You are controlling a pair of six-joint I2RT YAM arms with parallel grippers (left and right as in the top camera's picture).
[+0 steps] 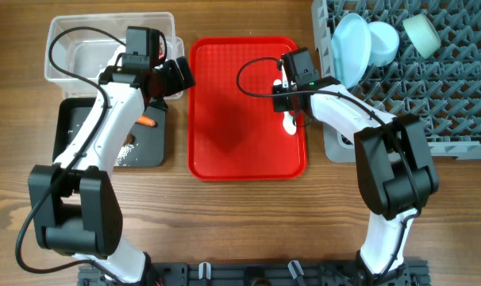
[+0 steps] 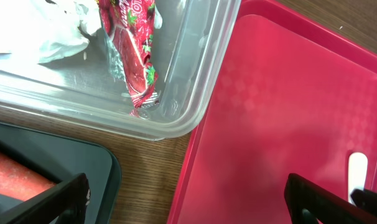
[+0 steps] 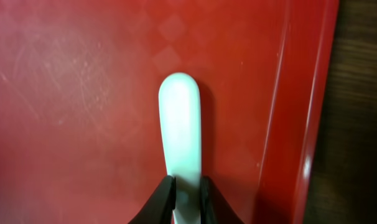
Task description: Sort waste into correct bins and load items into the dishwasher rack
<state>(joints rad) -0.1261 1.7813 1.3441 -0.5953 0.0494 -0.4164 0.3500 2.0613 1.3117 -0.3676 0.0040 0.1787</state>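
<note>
The right gripper (image 3: 185, 194) clamps the spoon (image 3: 181, 124), low over the tray (image 1: 225, 135).
A wood-grain table (image 1: 225, 238) carries it all. The glossy red tray, faintly diamond-textured, lies right under the jaws, and the smooth white spoon handle juts ahead of them, round-ended. The left gripper (image 2: 188, 202) hangs wide open, with the clear bin (image 2: 182, 112) and its crinkly wrapper (image 2: 135, 56) just ahead.

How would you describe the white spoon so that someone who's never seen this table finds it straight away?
Find the flat red tray in the middle of the table. Along its edge nearest the grey rack, the right gripper is shut on a white plastic spoon. It is the only white thing on the tray, slim and round-ended.
</note>
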